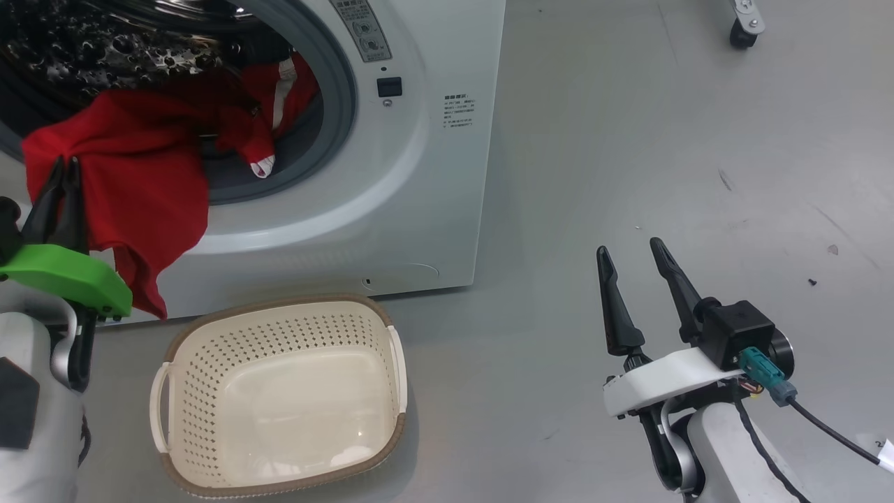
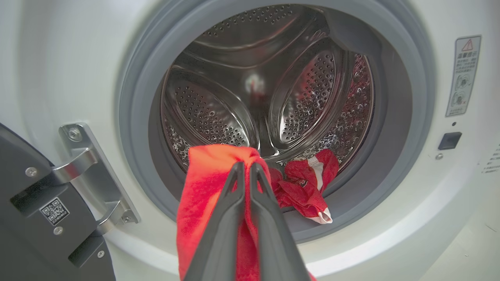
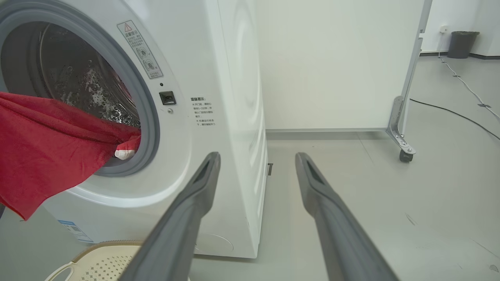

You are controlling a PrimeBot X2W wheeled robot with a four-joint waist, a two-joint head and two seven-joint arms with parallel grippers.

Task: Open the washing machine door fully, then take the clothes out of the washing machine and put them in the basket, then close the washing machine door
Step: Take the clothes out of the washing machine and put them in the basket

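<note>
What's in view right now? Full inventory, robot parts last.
washing machine: 1, white, on the floor ahead-left
drum: 1, perforated steel, inside the machine
seal: 1, grey, around the opening
washing machine door: 1, dark, swung open left of the opening, on a silver hinge
clothes: 1 garment, red with white trim, half out over the seal
basket: 1, cream with brown rim, on the floor before the machine, empty
partition panel: 1, white, on casters, right of the machine
bin: 1, dark grey, far back
cable: 1, black, on the floor
left gripper: 1, dark, shut on the clothes
right gripper: 1, dark, open, right of the basket
</note>
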